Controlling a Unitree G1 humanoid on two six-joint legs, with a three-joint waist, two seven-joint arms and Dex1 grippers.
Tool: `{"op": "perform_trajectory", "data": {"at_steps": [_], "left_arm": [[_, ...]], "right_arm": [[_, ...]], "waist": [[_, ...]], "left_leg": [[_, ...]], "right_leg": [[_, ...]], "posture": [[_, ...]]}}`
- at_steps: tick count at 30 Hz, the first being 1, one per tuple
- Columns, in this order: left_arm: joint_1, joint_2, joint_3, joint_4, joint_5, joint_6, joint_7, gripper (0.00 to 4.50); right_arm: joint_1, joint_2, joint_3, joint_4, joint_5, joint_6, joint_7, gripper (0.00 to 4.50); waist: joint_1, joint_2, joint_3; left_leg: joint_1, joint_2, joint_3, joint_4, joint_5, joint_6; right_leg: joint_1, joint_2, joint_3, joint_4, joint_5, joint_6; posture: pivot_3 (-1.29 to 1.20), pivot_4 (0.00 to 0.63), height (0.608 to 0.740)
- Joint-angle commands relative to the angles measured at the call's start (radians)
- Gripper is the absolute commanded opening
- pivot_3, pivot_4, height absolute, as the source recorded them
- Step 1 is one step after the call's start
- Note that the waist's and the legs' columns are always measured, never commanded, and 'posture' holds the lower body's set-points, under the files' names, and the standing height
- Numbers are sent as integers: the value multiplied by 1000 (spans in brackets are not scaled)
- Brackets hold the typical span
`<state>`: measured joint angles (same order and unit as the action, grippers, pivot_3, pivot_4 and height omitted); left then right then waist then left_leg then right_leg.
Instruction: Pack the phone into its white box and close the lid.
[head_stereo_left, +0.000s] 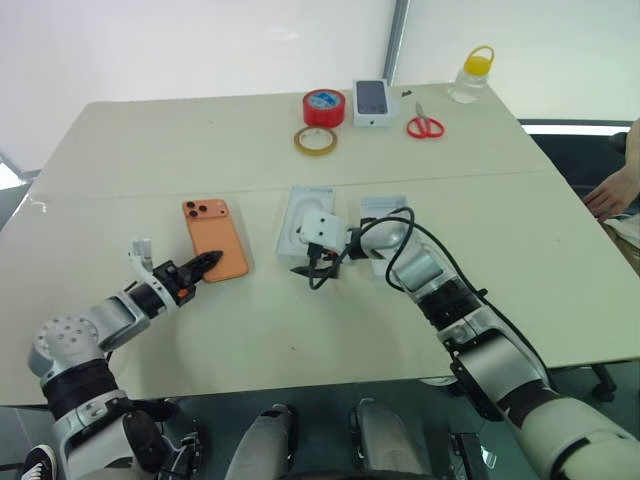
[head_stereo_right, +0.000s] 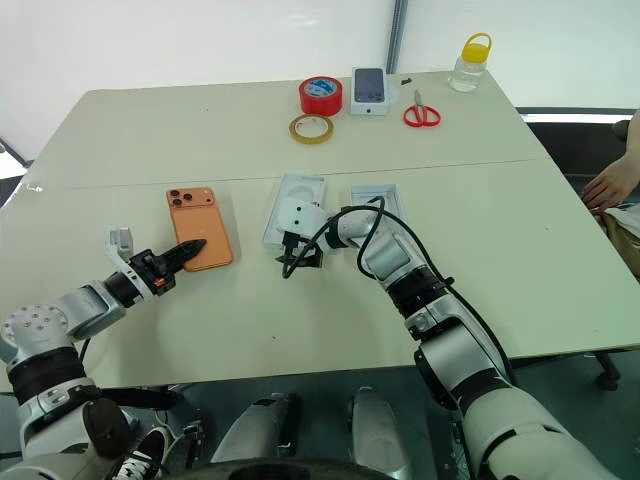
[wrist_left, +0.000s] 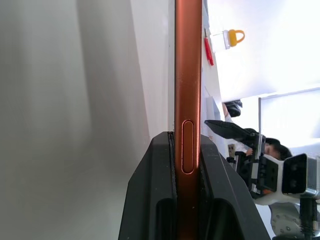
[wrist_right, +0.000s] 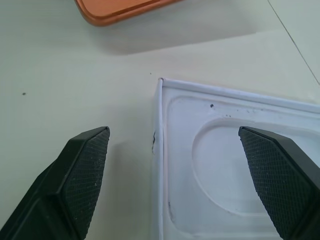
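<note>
Phone: the orange phone was seen held camera-side up just above the bench, toward the robot's left, its lens cluster at the far corner.
Left hand: its two black fingers were clamped on the near edge of the phone; in the left wrist view the thin orange side with its long button was pinched between the fingers.
Right hand: the fingers were held wide apart, one over bare bench and the other over the white insert, nothing being gripped.
White insert: a flat white piece with a rounded oval recess was seen just beside the phone's right, its corner lying between the right fingers.
White box: a shallow white tray was placed just right of the insert, partly hidden behind the right wrist.
Far bench edge: a red tape roll, a tan tape ring, a small white box picturing a dark phone, red scissors and a yellow-capped bottle were set out.
Right margin: a person's hand was visible.
</note>
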<state>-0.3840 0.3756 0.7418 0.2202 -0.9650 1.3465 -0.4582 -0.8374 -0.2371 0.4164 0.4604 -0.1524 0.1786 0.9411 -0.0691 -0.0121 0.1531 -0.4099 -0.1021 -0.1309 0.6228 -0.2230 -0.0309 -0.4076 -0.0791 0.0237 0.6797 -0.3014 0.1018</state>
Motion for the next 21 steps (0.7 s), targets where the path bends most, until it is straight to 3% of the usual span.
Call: {"op": "perform_trajectory", "data": {"at_steps": [1, 4, 16, 19, 21], "left_arm": [[10, 2, 21, -49, -61, -4, 3, 0], [22, 8, 12, -51, -75, -8, 2, 0], [13, 10, -25, -66, -111, -14, 13, 0], [16, 14, -29, -55, -111, -20, 10, 0], [20, 17, -33, -58, -111, -20, 7, 0]], "right_arm": [[13, 2, -18, -42, 23, -12, 7, 3566], [32, -3, -16, -61, 22, -7, 2, 2091], [39, -3, -20, -45, 19, -2, -19, 2091], [43, -6, -11, -46, 13, -8, -17, 1249], [49, -8, -3, -44, 6, -15, -16, 190]], "waist": [[1, 0, 0], [2, 0, 0], [2, 0, 0], [2, -1, 0], [2, 0, 0]], "left_leg": [[0, 0, 0, 0, 0, 0], [0, 0, 0, 0, 0, 0], [0, 0, 0, 0, 0, 0], [0, 0, 0, 0, 0, 0], [0, 0, 0, 0, 0, 0]], "right_leg": [[0, 0, 0, 0, 0, 0], [0, 0, 0, 0, 0, 0], [0, 0, 0, 0, 0, 0], [0, 0, 0, 0, 0, 0], [0, 0, 0, 0, 0, 0]], "posture": [[0, 150, 740], [0, 150, 740], [0, 150, 740], [0, 150, 740], [0, 150, 740]]}}
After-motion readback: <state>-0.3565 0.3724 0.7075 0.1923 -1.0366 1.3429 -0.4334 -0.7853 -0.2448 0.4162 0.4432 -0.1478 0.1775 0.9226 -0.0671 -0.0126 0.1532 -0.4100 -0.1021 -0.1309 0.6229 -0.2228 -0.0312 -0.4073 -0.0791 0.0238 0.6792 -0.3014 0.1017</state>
